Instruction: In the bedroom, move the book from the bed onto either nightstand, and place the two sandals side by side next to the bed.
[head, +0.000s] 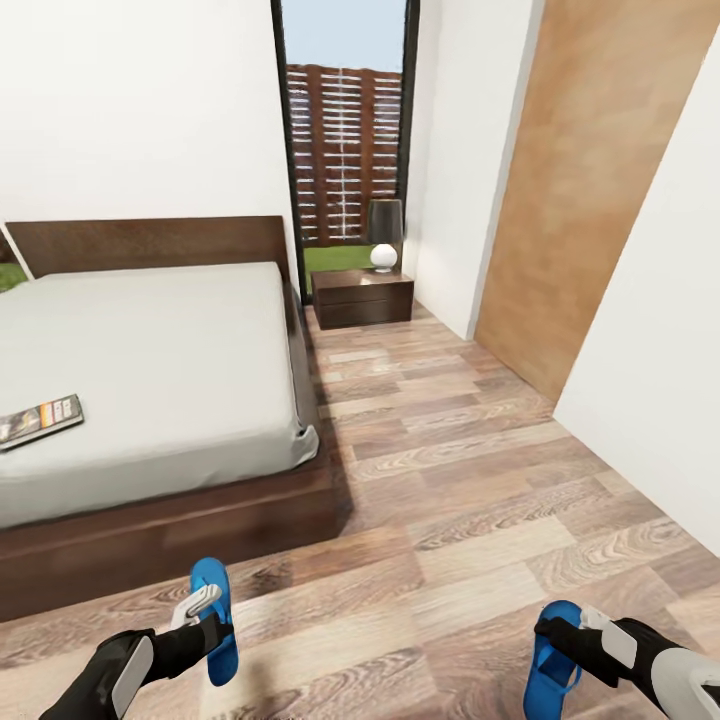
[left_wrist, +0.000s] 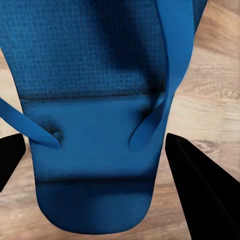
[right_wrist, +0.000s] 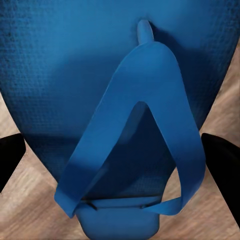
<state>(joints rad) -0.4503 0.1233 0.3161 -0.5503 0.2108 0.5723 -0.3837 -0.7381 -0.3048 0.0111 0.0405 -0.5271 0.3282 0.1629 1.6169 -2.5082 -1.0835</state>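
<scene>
Nearest, the robot's black left gripper (head: 205, 625) is clamped on a bright blue flat sandal (head: 213, 618) above the wood-plank floor (head: 470, 500); the right gripper (head: 565, 640) grips the second blue sandal (head: 553, 660). Beyond lies a grey-mattressed bed (head: 150, 370) bearing a small dark paperback book (head: 38, 420). Farthest, a dark-brown nightstand (head: 362, 297) holds a lamp (head: 384, 235).

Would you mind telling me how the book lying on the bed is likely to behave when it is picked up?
The book looks thin and paperback-like, so it is probably light and may flex. It lies flat on the soft mattress of the bed, so getting jaws under its edge could be awkward. It should not roll.
</scene>
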